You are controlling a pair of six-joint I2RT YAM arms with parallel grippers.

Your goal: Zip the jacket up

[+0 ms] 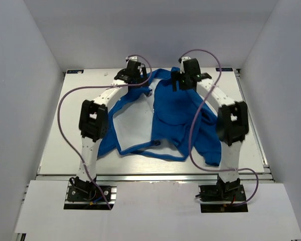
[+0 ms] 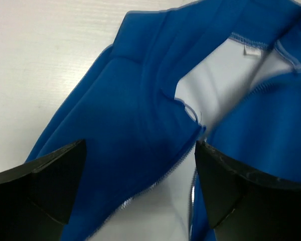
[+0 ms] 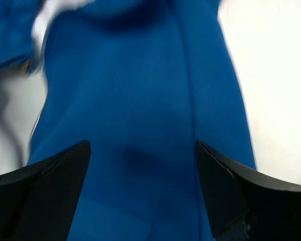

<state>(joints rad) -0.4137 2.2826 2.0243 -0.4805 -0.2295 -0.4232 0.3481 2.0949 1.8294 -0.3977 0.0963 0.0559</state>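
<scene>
Garment: the jacket (image 1: 175, 115) is lying flat and unzipped on the white bench (image 1: 65, 130), filling the middle of the overhead frame and reaching toward its upper edge.
Colour and cloth: bright royal blue, soft and matte, showing gentle folds and seams.
Left half of the overhead frame: one front panel is lying turned back, showing a pale white lining (image 1: 133, 120) framed by a blue border.
Right half of the overhead frame: the other panel is lying blue side up, with a sleeve trailing toward the lower right.
Collar end: it is pointing at the upper edge of the overhead frame, where both arms are reaching.
Left fingers (image 2: 45, 186): they are standing apart at the bottom corners of the left wrist frame, gripping nothing, hovering over a blue fold and a front edge (image 2: 140, 196) with pale stitching.
Detail in the left wrist frame: a small white tag (image 2: 251, 50) is sitting on the lining at the upper right.
Right fingers (image 3: 241, 196): they are standing apart too, holding nothing, with smooth blue fabric filling the gap between them; whether they are touching the cloth cannot be told.
Right wrist frame: blurred, with bare bench showing at the upper right.
</scene>
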